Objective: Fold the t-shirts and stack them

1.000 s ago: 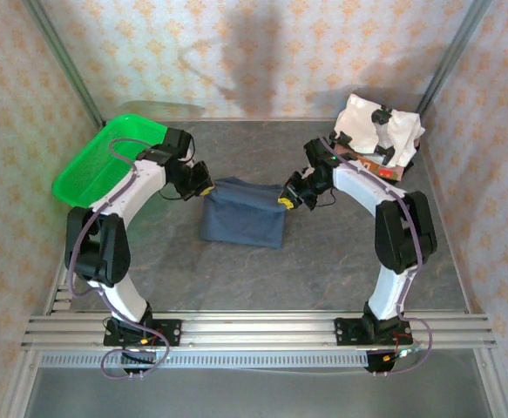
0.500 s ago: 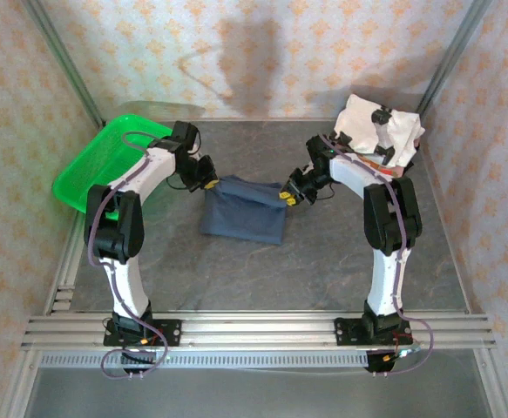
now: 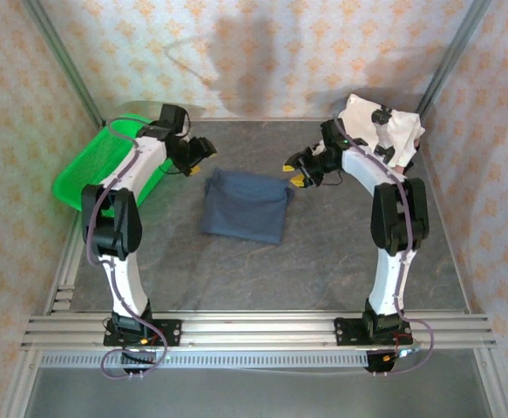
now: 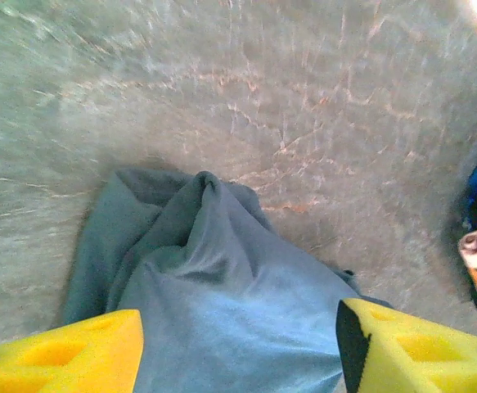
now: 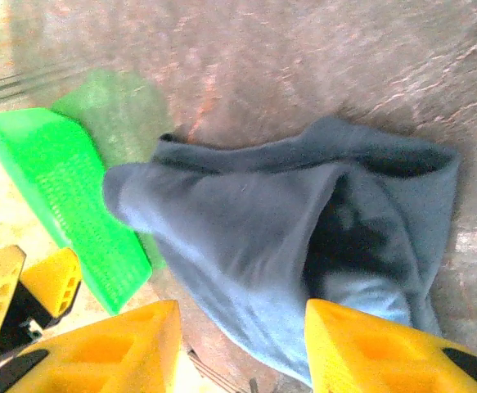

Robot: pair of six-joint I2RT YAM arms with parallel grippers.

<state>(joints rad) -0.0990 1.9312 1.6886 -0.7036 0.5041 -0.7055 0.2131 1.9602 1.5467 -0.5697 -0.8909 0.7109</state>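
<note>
At the middle of the worktop (image 3: 323, 252), your slate-blue t-shirt (image 3: 245, 205) is lying folded. Your left tool (image 3: 199, 152) and right tool (image 3: 294, 174) are hovering just off its far corners, jaws parted, gripping nothing. The white black-patched t-shirt (image 3: 380, 126) is sitting far right.

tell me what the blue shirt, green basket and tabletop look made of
Blue shirt: soft matte knit cloth, likely cotton; it slumps in loose folds. Green basket: rigid, slightly glossy plastic, with mesh holes in its wall. Tabletop: hard, flat, grey with pale veins, like stone, possibly printed laminate.
</note>
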